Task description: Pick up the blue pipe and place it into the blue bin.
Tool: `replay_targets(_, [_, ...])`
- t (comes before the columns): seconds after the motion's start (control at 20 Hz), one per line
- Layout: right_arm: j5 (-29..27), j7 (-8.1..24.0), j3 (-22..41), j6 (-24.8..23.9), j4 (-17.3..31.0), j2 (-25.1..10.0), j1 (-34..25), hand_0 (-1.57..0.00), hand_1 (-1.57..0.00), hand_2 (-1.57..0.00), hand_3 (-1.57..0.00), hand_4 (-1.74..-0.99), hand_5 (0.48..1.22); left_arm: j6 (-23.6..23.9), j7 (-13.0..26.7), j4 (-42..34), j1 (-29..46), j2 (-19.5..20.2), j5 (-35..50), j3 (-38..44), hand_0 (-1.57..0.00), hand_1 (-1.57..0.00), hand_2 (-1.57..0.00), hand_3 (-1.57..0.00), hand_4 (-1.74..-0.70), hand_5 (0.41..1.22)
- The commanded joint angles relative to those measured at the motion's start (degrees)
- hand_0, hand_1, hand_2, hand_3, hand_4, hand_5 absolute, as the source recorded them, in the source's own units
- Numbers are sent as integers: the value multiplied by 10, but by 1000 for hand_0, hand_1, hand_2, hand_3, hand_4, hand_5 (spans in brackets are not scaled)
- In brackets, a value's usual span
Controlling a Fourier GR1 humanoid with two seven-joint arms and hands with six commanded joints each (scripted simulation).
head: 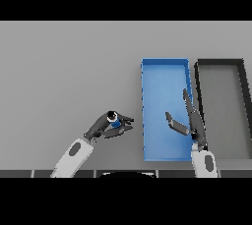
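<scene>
One blue pipe [114, 121], lower centre-left, pinched in left hand [103, 126] curled fingers; likely light, rigid, slick, best held mid-body. Blue bin [165, 71] right of it. Right hand [193, 123] fingers straight, spread.

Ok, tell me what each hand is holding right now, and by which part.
The left hand has its fingers curled round the blue pipe, gripping its lower body; the top end shows above. The right hand holds nothing, open over the blue bin.

Sorting bench, grey table [69, 71], blue bin [165, 66], black bin [220, 63]
</scene>
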Motion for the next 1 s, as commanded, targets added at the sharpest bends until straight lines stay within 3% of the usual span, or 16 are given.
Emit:
replay_targets(0.0, [-1,5,-3,-3,-1,-2,-4,1,1,1,1,-1229,633,3,5,-5,-6,-9,3,3,-1504,-1515,-1522,-1520,-1471,1200])
replay_targets(0.4, [20,-11,-1,-9,7,-8,4,1,1,1,1,-1170,644,-27,64,-91,-36,-23,7,1,-1560,-1562,-1563,-1563,-1466,1217])
replay_targets(0.45, [23,-1,-3,-13,6,-10,-6,1,1,1,1,-1161,644,-31,78,-91,-44,-25,9,5,-1562,-1563,-1564,-1564,-1467,1218])
replay_targets(0.6, [25,-16,-3,-12,4,-12,4,1,1,1,1,-1151,643,-33,92,-106,-33,-30,-1,0,-1566,-1567,-1568,-1568,-1467,1220])
replay_targets(0.8, [71,-26,18,-63,-64,21,89,1,1,1,1,-1138,643,-42,88,-90,-34,-37,-12,9,-1569,-1569,-1570,-1570,-1466,1220])
replay_targets(0.95, [121,-16,41,-110,-121,56,163,1,1,1,1,-1191,642,-48,94,-89,-39,-43,-21,13,-1570,-1570,-1570,-1570,-1466,1220])
